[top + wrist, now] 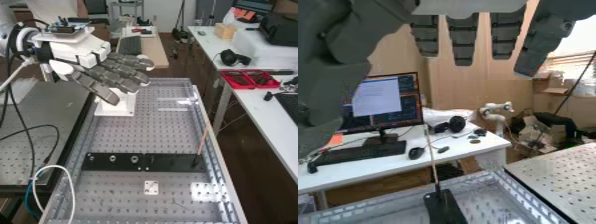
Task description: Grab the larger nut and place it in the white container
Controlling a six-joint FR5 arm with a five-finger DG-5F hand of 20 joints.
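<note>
High view has the hand (82, 54) at upper left, its fingers outstretched and empty. Lower down, the bar (102, 165) carries the smaller nut (91, 158), then the larger nut (113, 158) (well apart from the hand), then the bearing (134, 159).

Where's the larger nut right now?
In the high view, the larger nut stands on the flat black bar, low and left of the view's centre, immediately left of the bearing.
</note>
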